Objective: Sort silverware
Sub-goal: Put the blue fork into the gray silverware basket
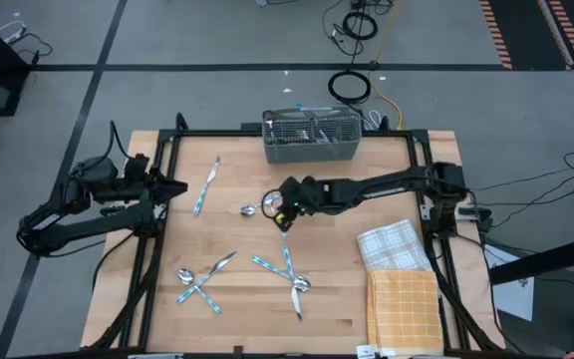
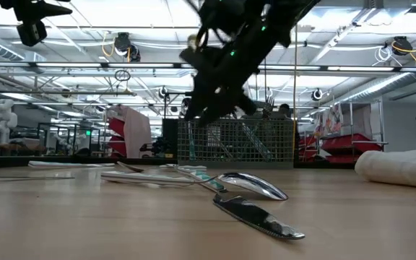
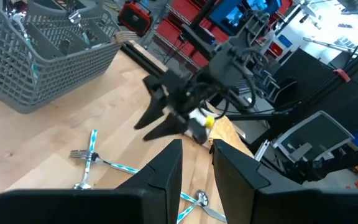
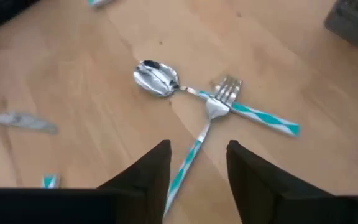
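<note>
the right end effector, fingers parted and empty, hovers mid-frame over a crossed steel spoon and fork with blue patterned handles on the wooden counter; they look light, stiff and slippery, best pinched across a handle.

table: light wood
far edge: grey mesh caddy
middle: crossed spoon and fork
left: one lone piece
near side: scattered silverware
right near corner: two folded cloths
</note>
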Action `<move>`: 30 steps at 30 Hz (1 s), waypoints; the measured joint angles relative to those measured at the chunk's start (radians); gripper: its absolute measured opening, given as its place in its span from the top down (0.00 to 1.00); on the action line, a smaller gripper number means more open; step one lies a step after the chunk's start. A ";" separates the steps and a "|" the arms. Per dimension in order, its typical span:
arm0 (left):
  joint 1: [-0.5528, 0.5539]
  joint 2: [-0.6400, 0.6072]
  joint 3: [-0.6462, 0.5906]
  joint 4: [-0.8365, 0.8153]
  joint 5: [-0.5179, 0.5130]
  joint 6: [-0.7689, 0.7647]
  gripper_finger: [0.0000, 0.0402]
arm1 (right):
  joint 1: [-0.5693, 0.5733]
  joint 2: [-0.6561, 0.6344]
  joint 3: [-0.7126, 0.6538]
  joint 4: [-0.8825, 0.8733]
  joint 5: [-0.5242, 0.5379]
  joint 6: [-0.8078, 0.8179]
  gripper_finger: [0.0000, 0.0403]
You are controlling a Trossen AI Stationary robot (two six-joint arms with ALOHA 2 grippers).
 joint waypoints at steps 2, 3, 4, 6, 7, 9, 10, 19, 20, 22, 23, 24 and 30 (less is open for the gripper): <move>0.000 0.000 0.000 -0.002 0.001 0.000 0.76 | 0.003 0.044 0.013 -0.001 0.003 0.025 0.61; 0.000 0.000 0.000 -0.004 0.002 0.000 0.76 | 0.005 0.066 0.020 -0.004 0.005 0.035 0.60; 0.000 0.000 0.000 -0.004 0.003 0.000 0.76 | 0.007 0.084 0.026 -0.006 0.006 0.042 0.58; 0.000 0.000 0.000 -0.008 0.003 0.000 0.76 | 0.009 0.105 0.035 -0.008 0.007 0.045 0.57; 0.000 0.000 0.000 -0.007 0.003 0.000 0.76 | 0.010 0.115 0.038 0.002 0.006 0.053 0.57; 0.000 0.000 0.000 -0.008 0.007 0.001 0.76 | 0.009 0.133 0.041 0.007 0.004 0.074 0.57; 0.000 0.000 0.000 -0.008 0.007 0.001 0.76 | 0.008 0.148 0.039 0.006 0.005 0.080 0.57; 0.000 0.000 0.000 -0.032 0.007 0.008 0.76 | 0.014 0.227 0.039 0.096 -0.005 0.130 0.57; 0.000 0.000 0.000 -0.031 0.007 0.008 0.76 | 0.015 0.227 0.039 0.099 -0.011 0.138 0.57; 0.000 0.000 0.000 -0.031 0.007 0.008 0.76 | 0.015 0.228 0.039 0.095 -0.012 0.144 0.57; 0.000 0.000 0.000 -0.031 0.007 0.008 0.76 | 0.017 0.229 0.040 0.082 -0.006 0.147 0.58; 0.000 0.000 0.000 -0.031 0.007 0.008 0.76 | 0.017 0.229 0.040 0.059 0.004 0.158 0.58; 0.000 0.000 0.000 -0.029 0.007 0.010 0.76 | 0.022 0.242 0.045 -0.049 0.029 0.159 0.72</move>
